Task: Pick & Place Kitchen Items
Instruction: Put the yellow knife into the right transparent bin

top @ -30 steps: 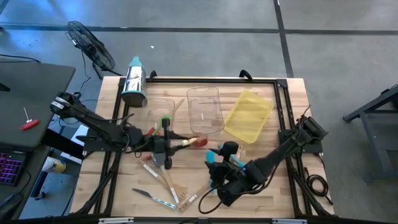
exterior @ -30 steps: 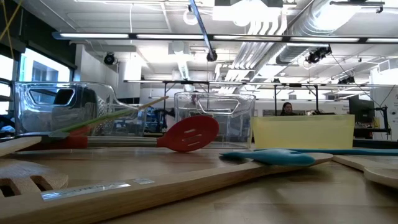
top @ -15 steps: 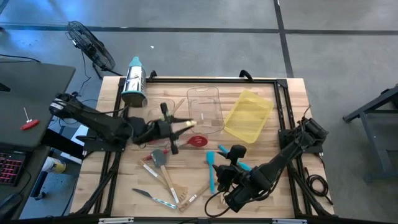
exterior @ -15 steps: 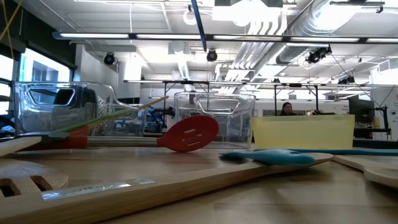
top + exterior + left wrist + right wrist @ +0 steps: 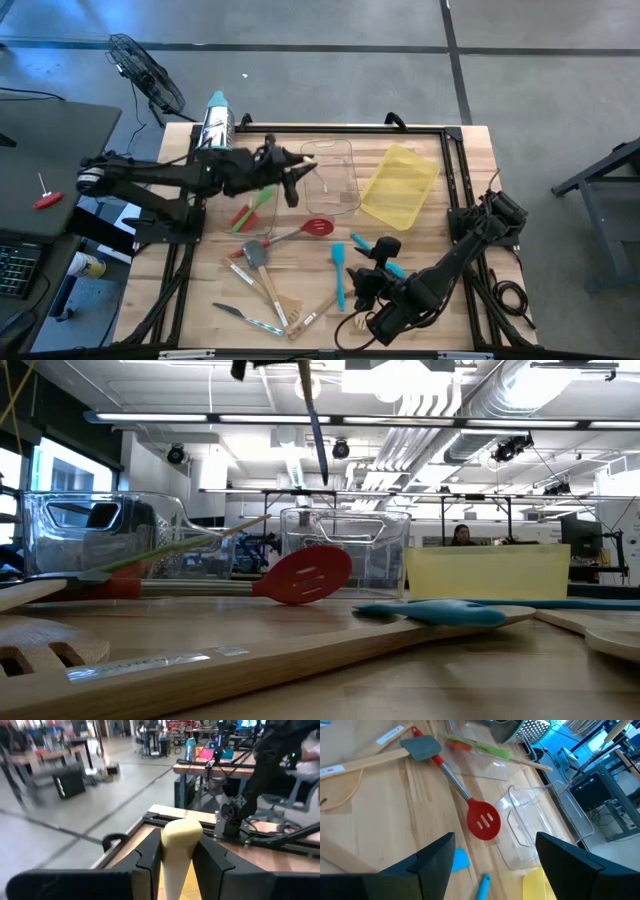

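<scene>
Kitchen items: one utensil lifted, most left on the worktop.

I see my left gripper clamped on a pale-handled utensil, held above the clear bin at the far middle. My right gripper waits with fingers wide at the near right. A green spatula lies across a bin; the red slotted spoon, teal spatula and wooden pieces remain unsorted. Handle labels show, but I cannot read them.

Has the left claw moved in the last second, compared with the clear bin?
Yes. The left claw, shut on a cream-handled utensil, has swung from mid-table, near the red slotted spoon, toward the far side and now hangs at the clear bin.
</scene>
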`<action>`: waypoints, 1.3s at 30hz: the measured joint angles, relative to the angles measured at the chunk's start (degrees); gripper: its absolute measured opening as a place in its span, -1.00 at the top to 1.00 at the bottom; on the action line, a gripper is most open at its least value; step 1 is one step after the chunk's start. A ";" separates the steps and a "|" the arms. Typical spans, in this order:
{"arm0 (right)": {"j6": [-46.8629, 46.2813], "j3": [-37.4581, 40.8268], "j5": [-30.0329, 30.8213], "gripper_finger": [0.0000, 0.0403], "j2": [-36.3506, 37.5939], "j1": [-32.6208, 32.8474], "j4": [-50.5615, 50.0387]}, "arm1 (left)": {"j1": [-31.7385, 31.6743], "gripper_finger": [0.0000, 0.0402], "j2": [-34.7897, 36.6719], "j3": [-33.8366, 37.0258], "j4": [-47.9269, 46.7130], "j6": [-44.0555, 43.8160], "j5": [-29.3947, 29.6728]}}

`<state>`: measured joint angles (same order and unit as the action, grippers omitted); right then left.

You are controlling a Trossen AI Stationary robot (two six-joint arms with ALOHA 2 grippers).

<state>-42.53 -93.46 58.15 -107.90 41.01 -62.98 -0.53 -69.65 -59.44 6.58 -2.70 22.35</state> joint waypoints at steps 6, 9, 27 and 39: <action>-1.44 2.33 0.04 -0.34 0.00 0.00 0.27 | -6.56 0.61 -0.70 -0.02 -1.33 -7.88 -5.93; -2.18 3.12 0.06 -0.34 0.00 -0.01 0.30 | -9.53 0.61 -1.97 -0.11 -0.31 -12.00 -10.34; -2.49 3.55 0.00 -0.34 0.00 -0.13 -0.07 | -14.91 0.61 -17.39 -0.02 9.13 -17.20 -19.30; -2.49 3.55 -0.07 -0.34 0.00 -0.13 -0.26 | -14.91 0.61 -22.23 0.00 12.34 -18.63 -21.18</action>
<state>-45.01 -89.91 58.08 -107.90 40.88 -63.24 -15.44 -91.87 -59.44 18.92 -21.33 1.17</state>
